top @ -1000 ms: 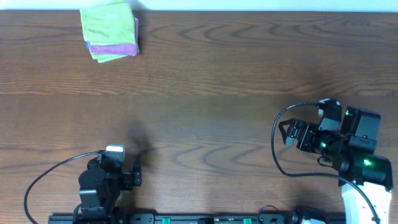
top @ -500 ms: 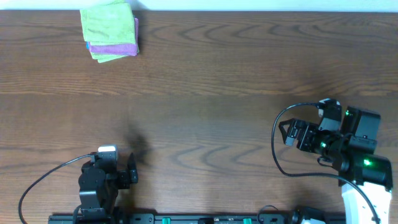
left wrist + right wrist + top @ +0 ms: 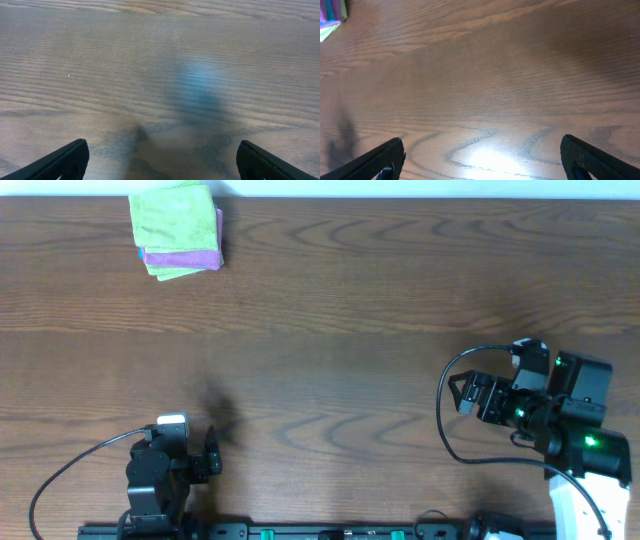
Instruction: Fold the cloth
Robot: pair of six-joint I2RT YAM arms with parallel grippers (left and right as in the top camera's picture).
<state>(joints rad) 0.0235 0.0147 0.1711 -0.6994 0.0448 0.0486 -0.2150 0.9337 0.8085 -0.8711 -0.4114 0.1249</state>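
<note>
Left jaws: spread wide, pinching zero, tips low in both bottom corners of wrist view, over bare wood w/ a bluish blurred reflection ahead. Right jaws: same story, spread wide, holding zero, tips in the bottom corners, bright glare patch on the bench (image 3: 485,75) just in front.

Moving outward. Left arm (image 3: 160,475) tucked at near edge, left side, black cable (image 3: 70,465) looping off to its left. Right arm (image 3: 545,405) near the right edge, jaws aimed left toward bench centre, green lights glowing on its body, another black cable (image 3: 445,415) curling round its front.

And out at the far left corner: cloth stack (image 3: 177,230), folded, squarish, green on top, purple layer under, more green peeking below. Well apart from both sets of jaws; across the bench depth from the left pair, diagonally across nearly the whole bench from the right pair. Just a sliver of cloth stack (image 3: 329,15) caught in right wrist view, top-left corner, purple and green edges.
</note>
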